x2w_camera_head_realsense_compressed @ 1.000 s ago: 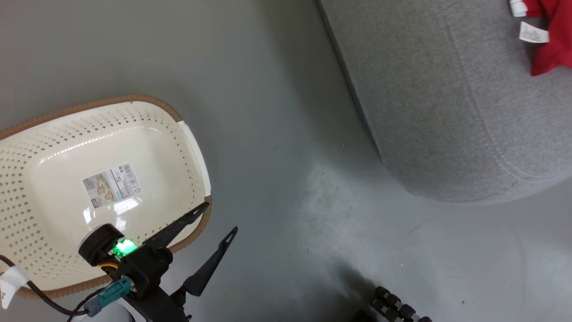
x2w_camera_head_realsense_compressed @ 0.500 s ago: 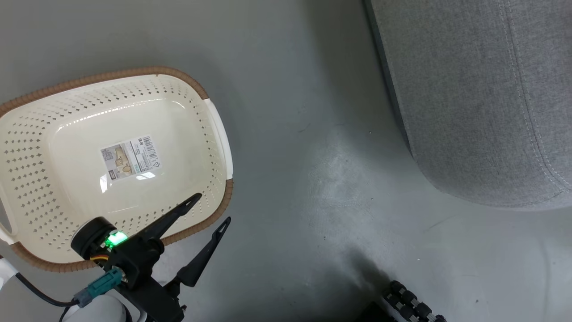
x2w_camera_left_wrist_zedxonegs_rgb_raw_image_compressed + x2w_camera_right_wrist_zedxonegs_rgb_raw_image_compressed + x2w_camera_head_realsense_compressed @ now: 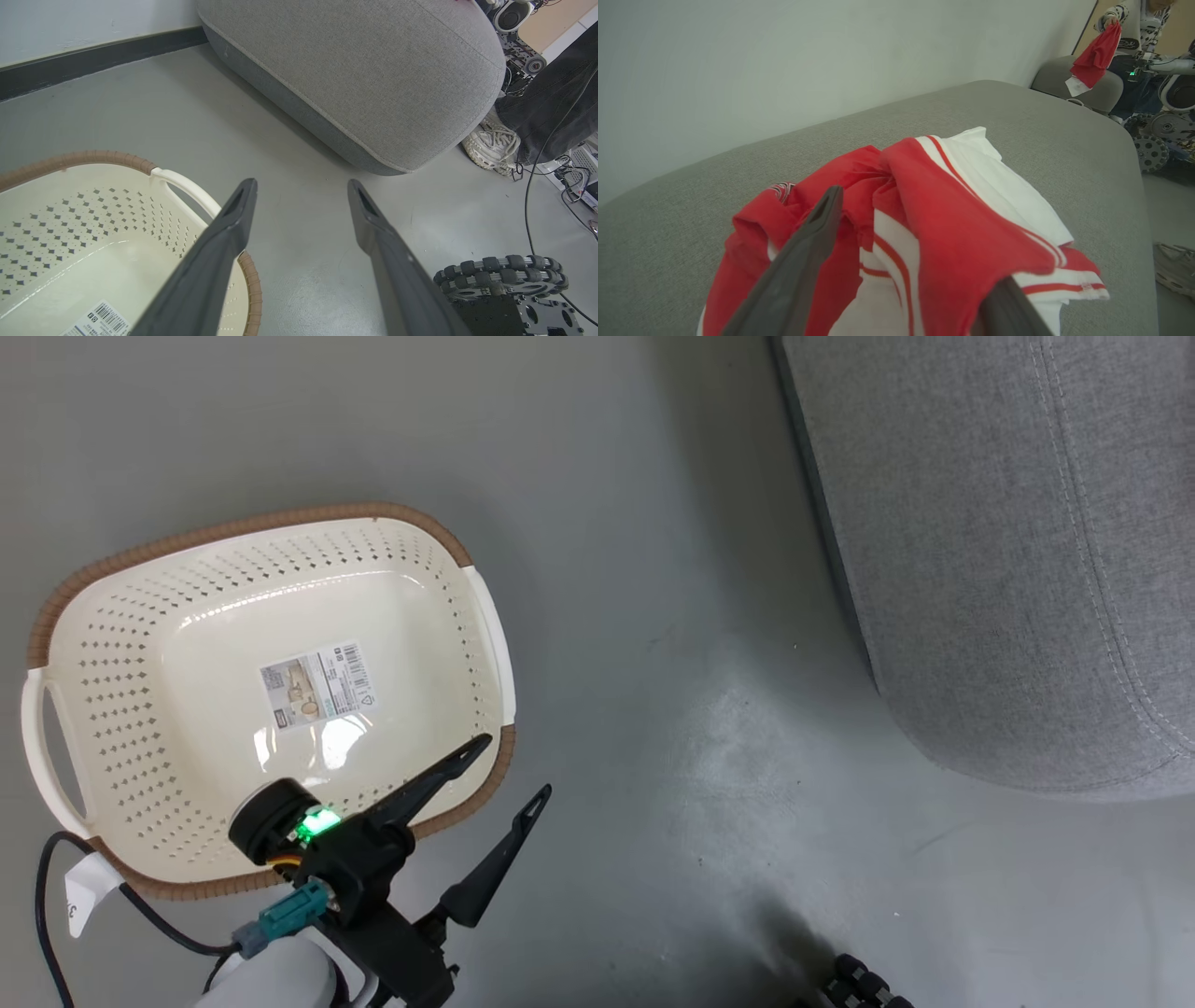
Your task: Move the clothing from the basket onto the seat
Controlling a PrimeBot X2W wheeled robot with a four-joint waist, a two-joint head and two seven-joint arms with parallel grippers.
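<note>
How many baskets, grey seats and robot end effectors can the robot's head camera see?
basket: 1
seat: 1
left end effector: 1, open, holding nothing
Total: 3

Basket sits left of seat (clothing seemingly atop).

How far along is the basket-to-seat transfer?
Done: the basket is empty apart from its paper label, and the clothing lies bunched on the seat. In hand: the right gripper has its fingers apart around that heap, with fabric draped over one. The left gripper is open with nothing in it, by the basket rim. Left: probably just pulling the right arm clear of the fabric.
</note>
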